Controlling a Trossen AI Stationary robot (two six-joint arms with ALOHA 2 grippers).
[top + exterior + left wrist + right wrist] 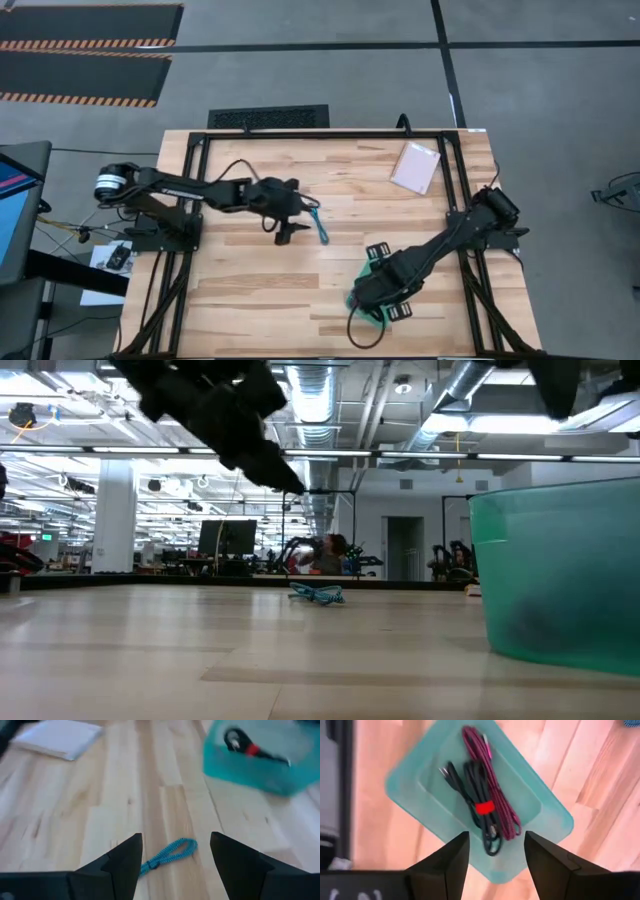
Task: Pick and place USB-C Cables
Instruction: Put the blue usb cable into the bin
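Hovering just beside the teal-blue cable (320,225), the left gripper (287,232) has its two dark fingers spread wide and empty, and this is the pairing the coming move depends on. In the left wrist view the teal-blue cable (168,855) lies flat on the bare wood of the table (250,300), stretched into a narrow loop that sits between the parted fingers and slightly ahead of them. Its long axis runs slantwise across the gap rather than square to it, so the wrist probably needs a small turn before the fingers can close across the thin bundle. From the green tray (375,300), this cable lies up the table and toward the left arm's side, well apart from the tray. The right gripper (495,862) hangs directly above the green tray (540,815), fingers parted and holding nothing, so the left arm is clearly the nearer one. Inside the tray the maroon-pink cable (492,785) and the black cable with a red band (475,802) lie side by side, touching. Only the teal-blue one is left outside.
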